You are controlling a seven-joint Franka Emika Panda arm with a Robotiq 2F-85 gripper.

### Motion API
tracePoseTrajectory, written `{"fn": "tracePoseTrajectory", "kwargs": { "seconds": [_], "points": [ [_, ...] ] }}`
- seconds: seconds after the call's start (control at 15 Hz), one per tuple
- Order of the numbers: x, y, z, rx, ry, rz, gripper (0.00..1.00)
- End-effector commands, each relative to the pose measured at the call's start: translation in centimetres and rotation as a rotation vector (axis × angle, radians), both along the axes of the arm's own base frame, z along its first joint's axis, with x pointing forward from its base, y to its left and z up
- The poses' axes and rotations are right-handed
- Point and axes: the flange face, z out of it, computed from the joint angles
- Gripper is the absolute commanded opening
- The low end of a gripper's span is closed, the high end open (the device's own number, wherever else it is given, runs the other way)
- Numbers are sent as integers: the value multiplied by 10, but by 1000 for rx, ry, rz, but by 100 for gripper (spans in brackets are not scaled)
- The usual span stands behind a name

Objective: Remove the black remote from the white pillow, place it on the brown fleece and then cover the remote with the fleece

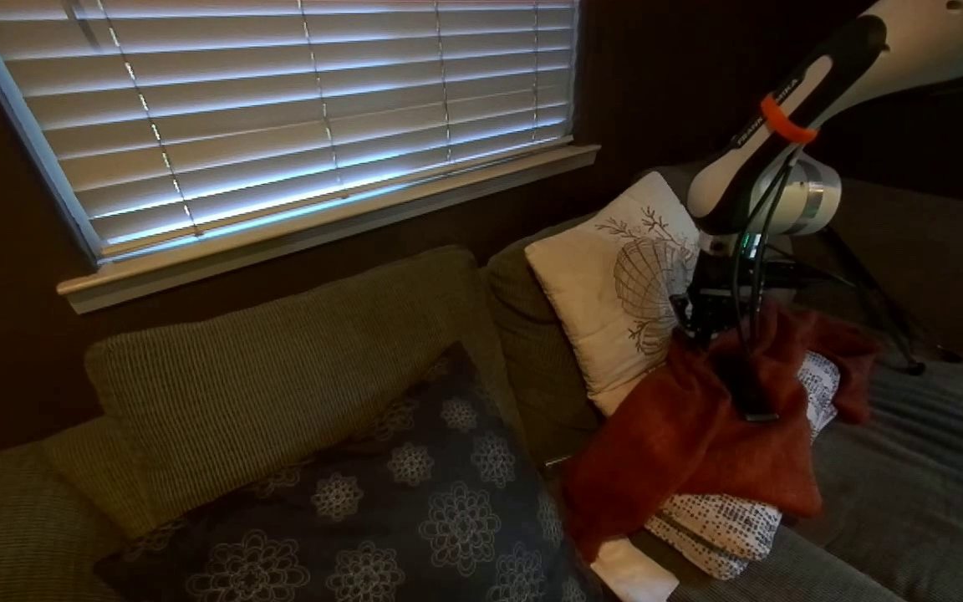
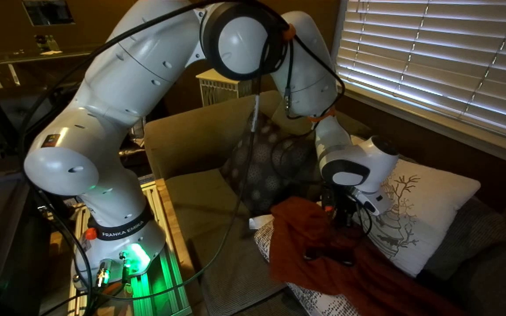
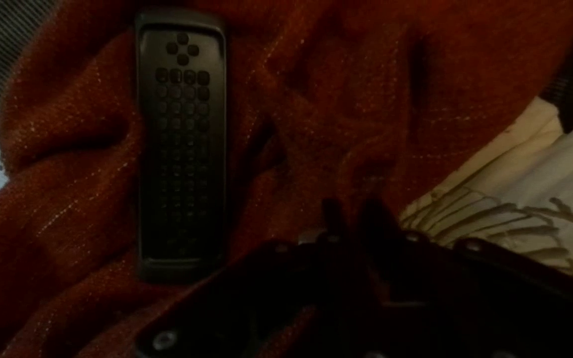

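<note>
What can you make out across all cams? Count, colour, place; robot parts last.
sofa: 1, olive-brown, across both exterior views
window blinds: 1 set, white, above the sofa
white pillow: 1, white with brown print, against the sofa back
dark pillow: 1, grey with pale flowers, on the sofa
speckled bundle: 1, white with dark dots, on the sofa
brown fleece: 1, reddish-brown, draped over the bundle
black remote: 1, black, on the fleece, uncovered
white item: 1, white, beside the bundle; can't tell what
cabinet: 1, cream, beyond the sofa
wall panel: 1, dark, far background; can't tell what
robot arm: 1, white and black, mounted beside the sofa
pincer: 1, black, at the fleece near the remote; grip unclear
</note>
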Motion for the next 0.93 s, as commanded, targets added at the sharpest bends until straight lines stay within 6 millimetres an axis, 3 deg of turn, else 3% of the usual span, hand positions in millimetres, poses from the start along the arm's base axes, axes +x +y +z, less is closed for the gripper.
{"fn": "tracePoseTrajectory", "kwargs": {
  "seconds": [0.0, 0.4, 0.87],
  "points": [
    [0, -9, 5, 12, 11, 9, 0],
    [-13, -13, 13, 15, 29, 39, 1],
    [-48, -9, 23, 29, 141, 170, 1]
  ]
}}
